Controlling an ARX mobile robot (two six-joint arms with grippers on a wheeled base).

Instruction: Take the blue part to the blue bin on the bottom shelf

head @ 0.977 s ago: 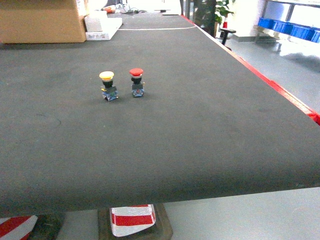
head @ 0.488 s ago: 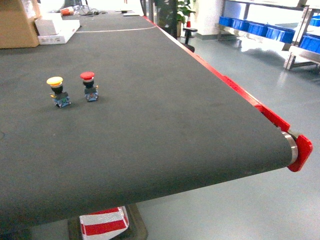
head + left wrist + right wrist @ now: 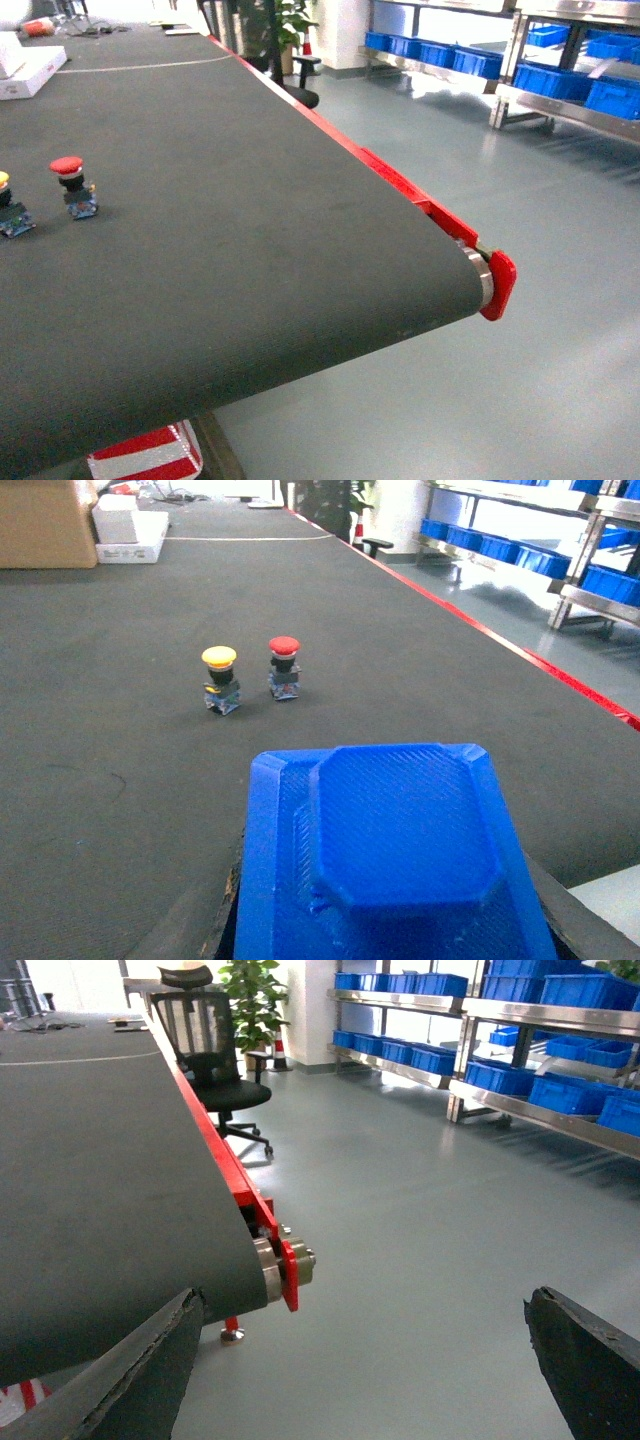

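Blue part (image 3: pixel 400 850) only in left wrist view

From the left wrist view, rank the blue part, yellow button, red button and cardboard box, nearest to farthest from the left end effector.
1. Blue part, at the end effector, bottom centre.
2. Yellow button, mid-belt, left.
3. Red button, just right of it and slightly farther.
4. Cardboard box, far top left.

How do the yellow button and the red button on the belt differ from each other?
The yellow button has a yellow cap; the red button has a red cap. In the left wrist view, the yellow button stands to the left and slightly nearer the camera, the red button slightly farther. Both stand upright on the belt, apart, with mushroom caps and dark bodies.
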